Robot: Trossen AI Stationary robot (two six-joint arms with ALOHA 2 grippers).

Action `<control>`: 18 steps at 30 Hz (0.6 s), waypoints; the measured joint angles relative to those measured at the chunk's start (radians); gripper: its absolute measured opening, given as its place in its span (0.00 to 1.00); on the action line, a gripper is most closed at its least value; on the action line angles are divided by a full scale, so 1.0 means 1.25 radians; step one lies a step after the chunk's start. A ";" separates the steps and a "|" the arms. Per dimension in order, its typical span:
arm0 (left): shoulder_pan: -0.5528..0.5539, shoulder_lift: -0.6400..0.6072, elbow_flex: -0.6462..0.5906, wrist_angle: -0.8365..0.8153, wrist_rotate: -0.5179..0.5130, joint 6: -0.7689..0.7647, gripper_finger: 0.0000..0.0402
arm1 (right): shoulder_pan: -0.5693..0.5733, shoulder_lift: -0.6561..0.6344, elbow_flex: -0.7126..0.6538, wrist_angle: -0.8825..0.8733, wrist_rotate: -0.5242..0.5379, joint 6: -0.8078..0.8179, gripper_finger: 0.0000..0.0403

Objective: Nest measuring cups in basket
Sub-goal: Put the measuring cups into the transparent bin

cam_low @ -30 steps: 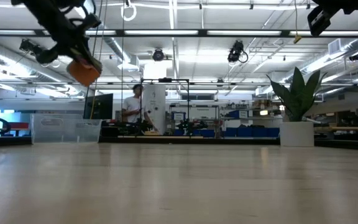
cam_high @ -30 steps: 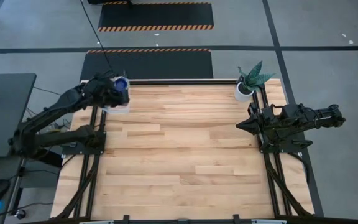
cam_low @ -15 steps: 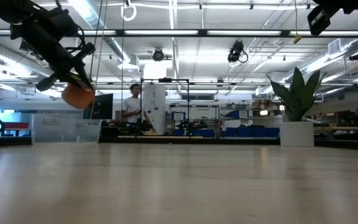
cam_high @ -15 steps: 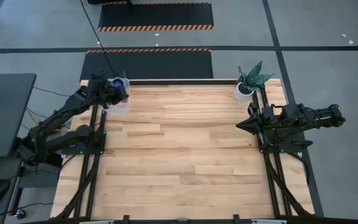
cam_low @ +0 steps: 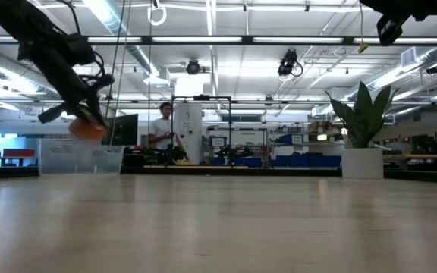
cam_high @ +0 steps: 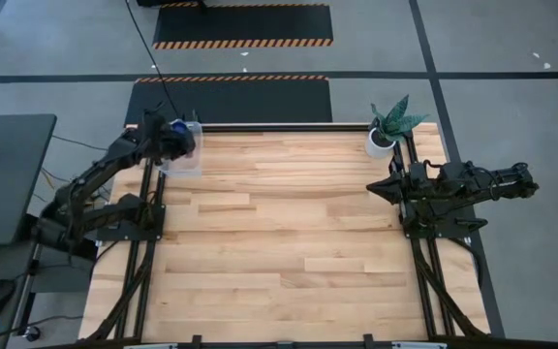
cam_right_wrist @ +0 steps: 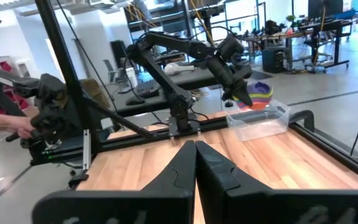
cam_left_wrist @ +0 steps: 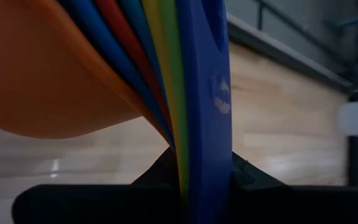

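The measuring cups [cam_low: 87,129] are nested in one stack, orange outermost, then blues, red, yellow and green [cam_left_wrist: 48,74]. My left gripper [cam_high: 175,142] is shut on the stack at the table's far left corner, right above the clear basket [cam_high: 186,161]. The basket stands on the table there and also shows in the low view [cam_low: 82,158] and the right wrist view [cam_right_wrist: 261,124]. My right gripper [cam_high: 374,187] is shut and empty at the table's right edge, in the air. My left gripper pinches the stacked flat handles [cam_left_wrist: 199,143] of the nested cups between its two fingers; the handles stand edge-on in the gap. The stack hangs tilted below the fingers, its orange bowl [cam_low: 87,130] lowest, just above the basket's rim, clear of the table.
A white pot with a green plant [cam_high: 384,136] stands at the far right corner, close to my right arm. The wooden tabletop [cam_high: 279,233] lies bare between the arms. A person [cam_low: 160,130] stands in the room far behind the table.
My left gripper has gone down and toward the table's far left corner with the stack of cups. The stack has come from high above the table to just over the basket and has tipped with its bowl lower.
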 joint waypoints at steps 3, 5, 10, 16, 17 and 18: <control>0.000 0.051 0.000 0.001 0.000 0.027 0.11 | 0.000 0.000 0.000 0.000 0.000 0.000 0.04; 0.000 0.084 0.000 0.006 -0.004 0.033 0.11 | 0.000 0.000 0.000 0.000 0.000 0.000 0.04; -0.003 0.138 0.004 0.014 -0.020 0.058 0.11 | 0.000 0.000 0.000 0.000 0.000 0.002 0.04; -0.004 0.136 0.007 0.006 -0.023 0.073 0.11 | 0.000 0.000 0.000 0.011 0.000 0.001 0.04; -0.005 0.136 0.007 0.007 -0.026 0.073 0.11 | 0.000 0.000 0.000 0.014 0.000 0.001 0.04; -0.007 0.136 0.007 0.006 -0.029 0.072 0.11 | 0.000 0.000 0.000 0.017 0.000 0.001 0.04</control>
